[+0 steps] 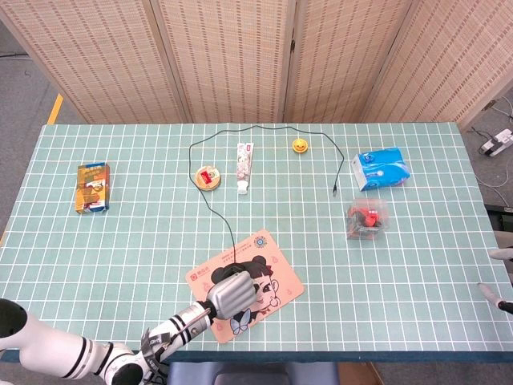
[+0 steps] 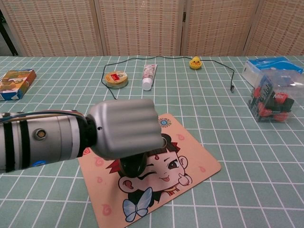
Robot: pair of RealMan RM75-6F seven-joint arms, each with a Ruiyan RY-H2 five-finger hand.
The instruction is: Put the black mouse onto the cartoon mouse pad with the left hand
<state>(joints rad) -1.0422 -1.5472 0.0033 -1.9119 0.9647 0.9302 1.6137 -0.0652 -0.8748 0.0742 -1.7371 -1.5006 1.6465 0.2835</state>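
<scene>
The cartoon mouse pad (image 1: 275, 258) (image 2: 195, 161) lies near the table's front edge, left of centre. My left hand (image 1: 235, 290) (image 2: 124, 128) hovers over the middle of the pad, its fingers curled around the black mouse (image 2: 132, 166). In the chest view the mouse shows only below the hand, against the pad's cartoon face. In the head view the hand hides it. The mouse's black cable (image 1: 223, 224) trails from the hand toward the back of the table. Only the fingertips of my right hand (image 1: 502, 304) show at the far right edge, apart and holding nothing.
A snack box (image 1: 93, 188) lies at the left. A round tin (image 1: 209, 177), a tube (image 1: 244, 168) and a small yellow duck (image 1: 299, 146) lie at the back. A blue tissue pack (image 1: 381, 169) and a clear box of red items (image 1: 367, 219) sit at the right.
</scene>
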